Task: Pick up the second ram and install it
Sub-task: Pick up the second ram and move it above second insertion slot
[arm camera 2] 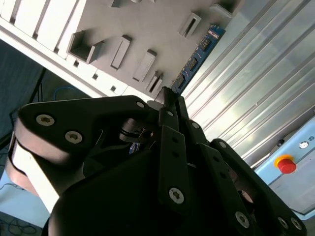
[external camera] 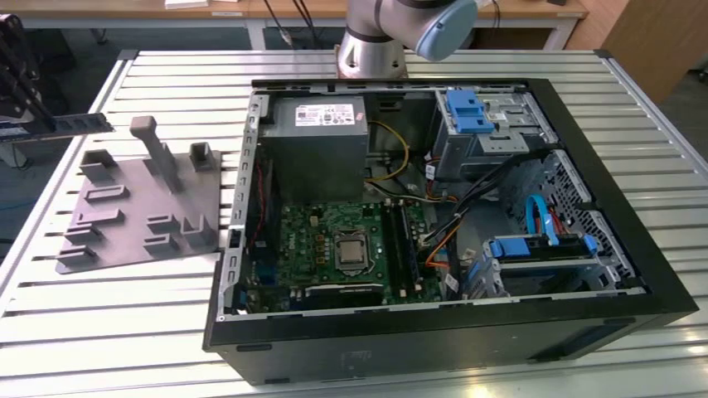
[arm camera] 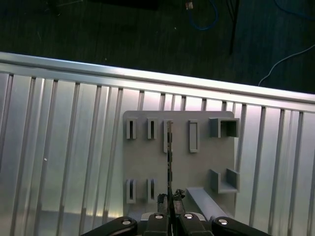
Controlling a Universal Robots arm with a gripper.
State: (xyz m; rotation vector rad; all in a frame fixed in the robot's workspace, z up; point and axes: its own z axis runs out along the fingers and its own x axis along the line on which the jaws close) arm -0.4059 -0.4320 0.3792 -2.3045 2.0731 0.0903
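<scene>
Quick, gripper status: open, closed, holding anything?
The gripper is closed, holding the second ram by one end.

bright, even light — glare streaks the table slats [arm camera: 59, 147].

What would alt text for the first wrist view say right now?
The tool is shut on the second ram, seen edge-on as a thin dark line across the grey fixture plate. The plate lies on the slatted metal table, with dark floor and cables beyond the table's edge.
</scene>
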